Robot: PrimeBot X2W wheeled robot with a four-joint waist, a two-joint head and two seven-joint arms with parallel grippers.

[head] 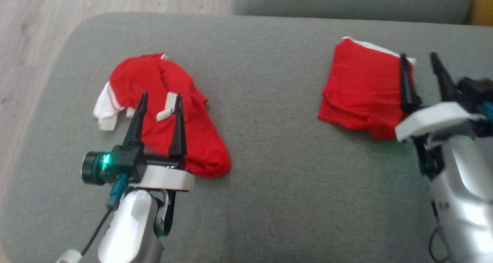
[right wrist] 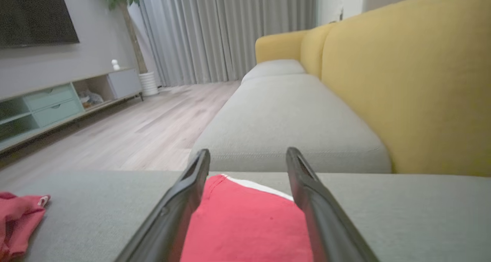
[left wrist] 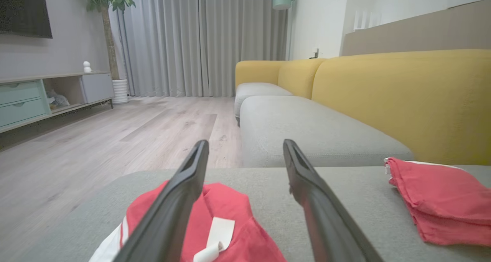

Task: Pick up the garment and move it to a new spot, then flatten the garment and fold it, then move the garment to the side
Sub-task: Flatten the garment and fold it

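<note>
— Where could the robot slip up from here?

— With the crumpled garment. It lies bunched on the left of the grey cushion, layers overlapping, and a white label sits loose on top. A shallow pinch might catch only the label or one layer, and the rest would drag or twist when lifted.

— And the left jaws?

— They stand wide apart, holding nothing, low over that heap, with the label between the two fingers. Whether they touch the cloth can't be told.

— The right side?

— The folded garment lies well apart, on the cushion's right. The right jaws are also spread and empty. One finger crosses its right edge and the other stands beyond it. A careless sweep there could snag that edge and undo the fold.
</note>
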